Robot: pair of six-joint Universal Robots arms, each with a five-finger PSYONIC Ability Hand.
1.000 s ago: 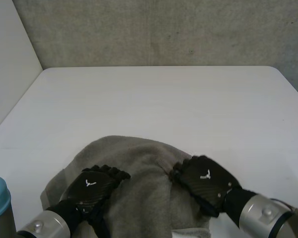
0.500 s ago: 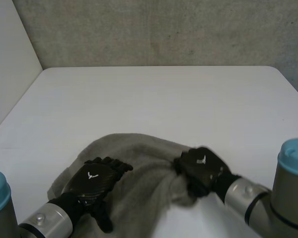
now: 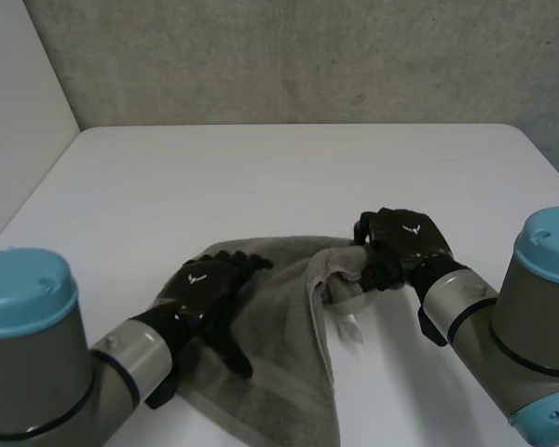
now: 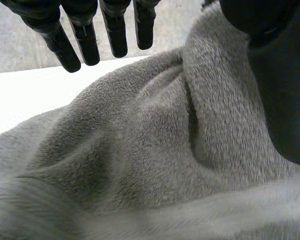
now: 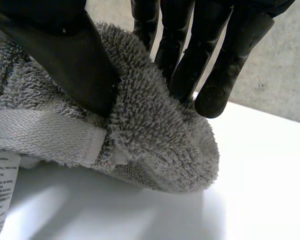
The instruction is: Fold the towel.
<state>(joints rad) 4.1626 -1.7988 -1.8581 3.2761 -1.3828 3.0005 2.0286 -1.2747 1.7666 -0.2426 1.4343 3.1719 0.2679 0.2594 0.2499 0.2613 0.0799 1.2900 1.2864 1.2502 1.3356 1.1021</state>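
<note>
Towel [image 3: 284,354]: grey terry, rumpled, white tag [image 5: 1,185].
Left hand [image 3: 205,284]: I see fingers [image 4: 115,30] straight, resting on towel.
Right hand [image 3: 405,244]: pinching hemmed corner.

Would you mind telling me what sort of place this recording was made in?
Probably a robotics lab test bench: a plain white table against a grey wall, with the robot's left hand and right hand on a grey towel.

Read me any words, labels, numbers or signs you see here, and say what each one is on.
The label sewn to the towel: printed lines, too small to read.
White mark on the back of the left hand and of the right hand: no letters.
</note>
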